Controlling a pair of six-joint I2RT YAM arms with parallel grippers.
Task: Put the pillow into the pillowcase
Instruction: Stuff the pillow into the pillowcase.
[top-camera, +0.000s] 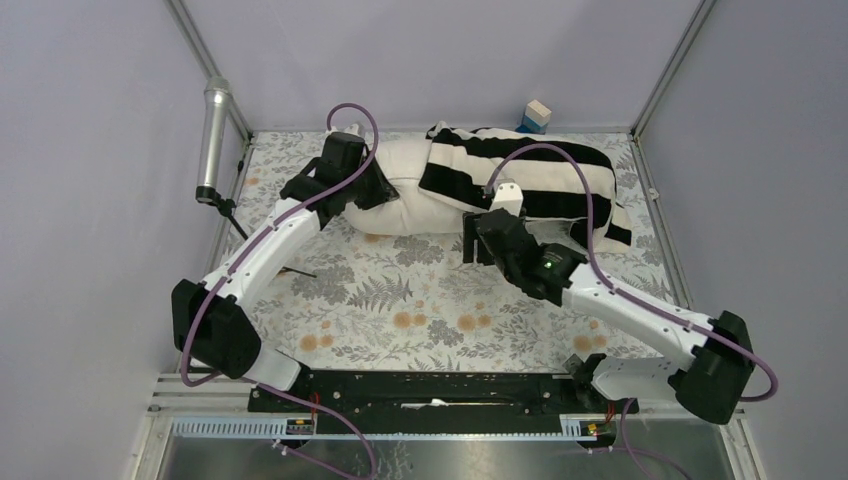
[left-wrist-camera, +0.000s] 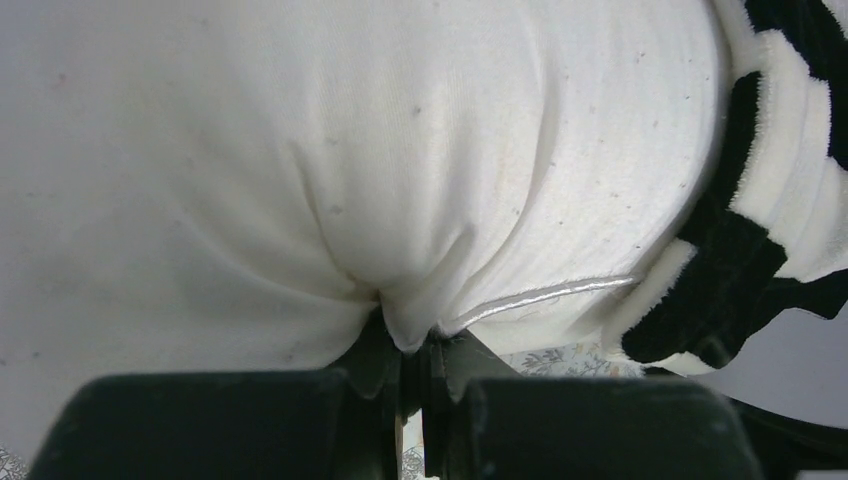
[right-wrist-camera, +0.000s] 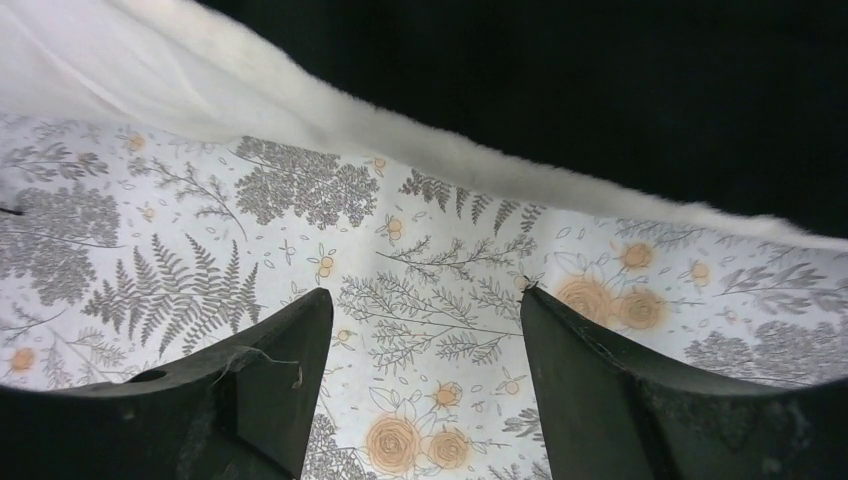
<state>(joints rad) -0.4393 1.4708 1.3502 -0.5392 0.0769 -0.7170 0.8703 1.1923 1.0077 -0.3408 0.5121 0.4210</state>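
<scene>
The pillow (top-camera: 400, 195) lies lengthwise across the far side of the table (top-camera: 420, 310), right half in the pillowcase (top-camera: 545, 175); the left gripper (left-wrist-camera: 412, 345) pinches its bare left end, and the right gripper (right-wrist-camera: 425, 310), wide and empty, hovers just short of the case's near hem.

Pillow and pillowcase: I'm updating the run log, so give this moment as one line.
pillow: partly inside pillowcase, one end bare | left gripper: shut on pillow | right gripper: open, empty

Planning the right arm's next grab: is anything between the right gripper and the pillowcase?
Nothing visible. The right gripper hangs open above the floral table cover, and only bare cover lies between its fingers and the pillowcase edge.
</scene>
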